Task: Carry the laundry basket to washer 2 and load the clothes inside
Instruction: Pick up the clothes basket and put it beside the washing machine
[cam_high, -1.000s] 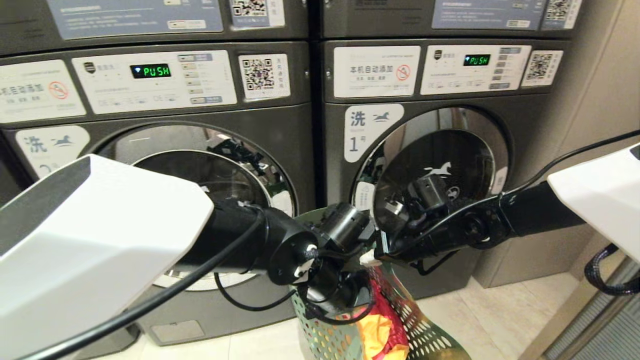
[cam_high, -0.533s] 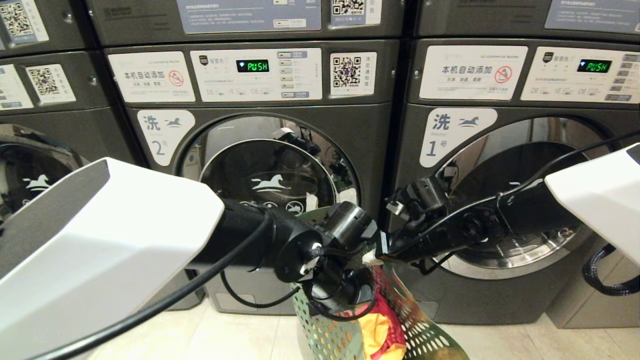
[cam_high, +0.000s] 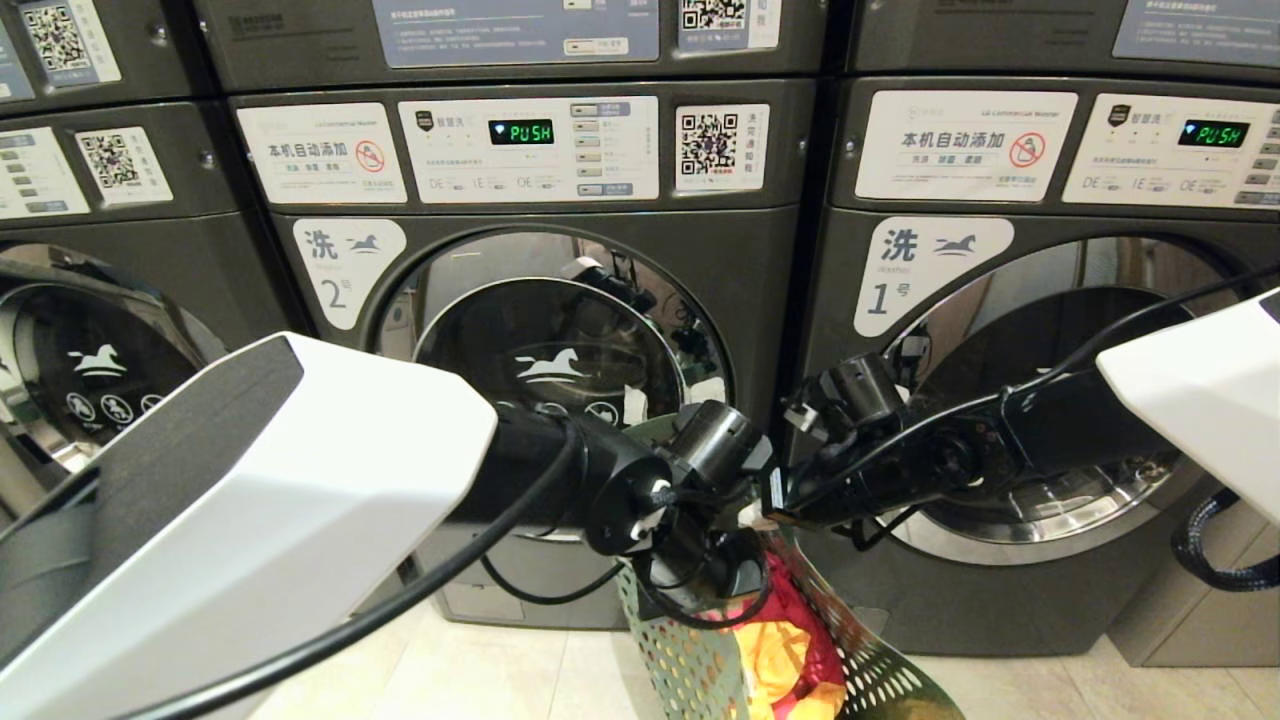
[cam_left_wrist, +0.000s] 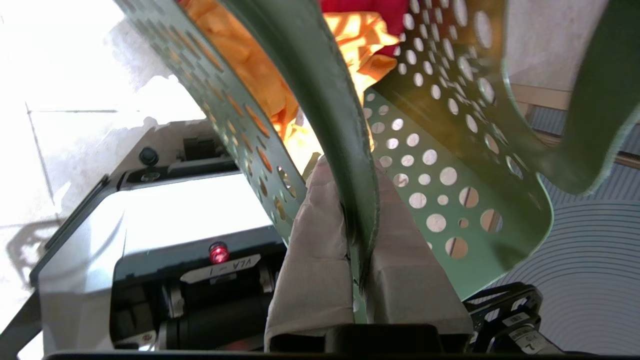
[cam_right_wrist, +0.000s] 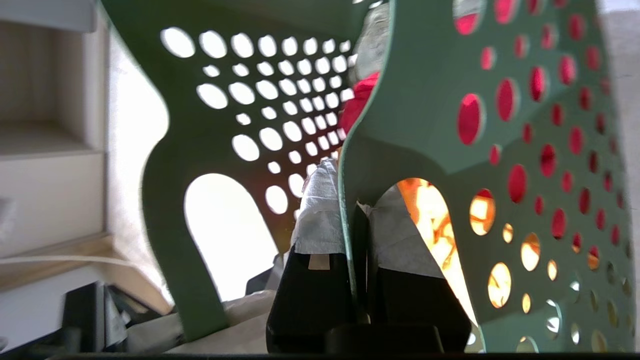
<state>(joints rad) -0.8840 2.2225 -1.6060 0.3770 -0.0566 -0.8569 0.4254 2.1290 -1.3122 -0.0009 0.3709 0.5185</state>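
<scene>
A: Start at the grippers. What are they doing?

B: The left gripper (cam_left_wrist: 357, 220) is pressed together on the basket (cam_left_wrist: 450, 150); its taped fingers (cam_left_wrist: 315, 250) pinch the green rim from both sides. The right gripper (cam_right_wrist: 352, 210) does the same on the far side, one pad (cam_right_wrist: 320, 215) each side of the wall, right beside a cut-out handle.

A: So the basket hangs between them?

B: Yes. In the head view the left gripper (cam_high: 715, 570) and the right gripper (cam_high: 775, 500) meet over the basket (cam_high: 690, 660), which sits low in the middle, between the two arms, its perforated walls flaring upward.

A: And the clothes?

B: Inside it. A yellow garment (cam_high: 785, 655) and a red one (cam_high: 800, 610) show through the mouth and through the holes. I cannot make out a third piece.

A: What is around it?

B: A pale tiled floor (cam_high: 500, 670) below, and a row of dark grey washers behind. Washer 2 (cam_high: 540, 330), door closed, stands straight behind the left arm and just left of the basket; washer 1 (cam_high: 1000, 400) is behind the right arm. A third machine (cam_high: 90, 330) shows at the left edge of the row.

A: Which way does the basket point?

B: Its mouth faces up and tips somewhat toward the robot. Whether it touches the floor I cannot tell, as its base is out of view.
</scene>
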